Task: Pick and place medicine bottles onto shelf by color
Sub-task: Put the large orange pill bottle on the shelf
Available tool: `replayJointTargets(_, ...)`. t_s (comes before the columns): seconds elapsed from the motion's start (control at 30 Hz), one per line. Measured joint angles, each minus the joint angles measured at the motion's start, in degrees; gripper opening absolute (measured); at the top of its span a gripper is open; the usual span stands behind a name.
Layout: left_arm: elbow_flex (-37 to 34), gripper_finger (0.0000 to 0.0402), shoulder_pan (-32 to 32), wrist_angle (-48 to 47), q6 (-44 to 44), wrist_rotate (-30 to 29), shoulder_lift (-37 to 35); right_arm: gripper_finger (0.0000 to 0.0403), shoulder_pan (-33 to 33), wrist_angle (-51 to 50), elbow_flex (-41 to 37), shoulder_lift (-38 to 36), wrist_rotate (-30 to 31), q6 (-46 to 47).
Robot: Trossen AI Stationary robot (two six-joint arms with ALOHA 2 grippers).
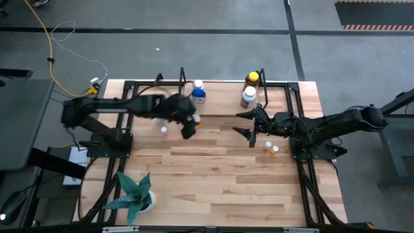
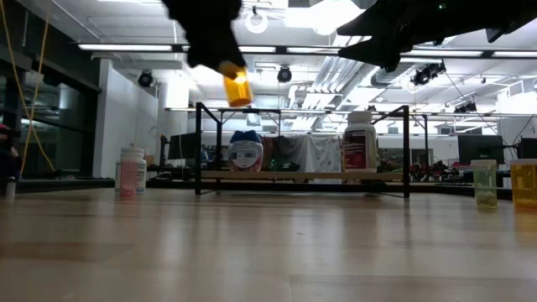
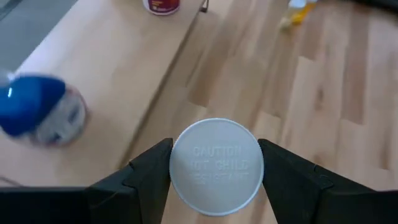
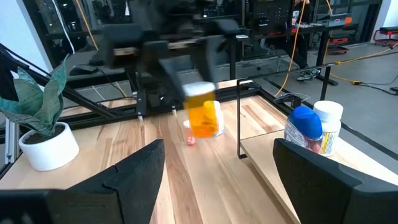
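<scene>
My left gripper (image 1: 188, 127) is shut on a small orange vial with a white cap (image 2: 237, 86), held in the air by the near edge of the shelf (image 1: 220, 103). The right wrist view shows the same vial (image 4: 202, 116). On the shelf stand a white bottle with a blue cap (image 1: 198, 93), a white bottle (image 1: 248, 97) and an amber bottle with a yellow cap (image 1: 252, 79). A small white bottle (image 1: 163, 129) and an orange, a pale green and a pink vial stand on the table. My right gripper (image 1: 242, 124) is open, level, above the table right of the vial. My left gripper pinches the vial at its white-capped end between its two fingers, one on each side of the cap's rim (image 3: 176, 165). The fingers (image 3: 152, 177) slant down from the table's left. The vial hangs tilted below them, clear of table and shelf.
A potted green plant (image 1: 136, 194) stands near the table's front left corner. The shelf's black metal posts (image 4: 239, 121) rise at its corners. Bare tabletop (image 1: 233, 188) stretches in front of both arms.
</scene>
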Motion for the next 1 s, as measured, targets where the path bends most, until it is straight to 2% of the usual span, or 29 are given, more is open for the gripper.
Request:
replayJointTargets(0.2,11.6,0.0210,5.4,-4.9,10.7,1.0,12.6,0.0291,0.0,0.0,0.0,0.0,0.0,0.0)
replayJointTargets(0.4,13.3,0.0210,8.4,-7.1,18.4,2.5,19.1,0.0291,0.0,0.0,0.0,0.0,0.0,-0.6)
replayJointTargets(0.83,12.5,0.0210,13.4,-4.9,21.4,3.2,20.3,0.0291,0.0,0.0,0.0,0.0,0.0,-0.5)
replayJointTargets(1.0,12.5,0.0210,15.5,-5.4,21.0,6.6,20.5,0.0291,0.0,0.0,0.0,0.0,0.0,-0.5)
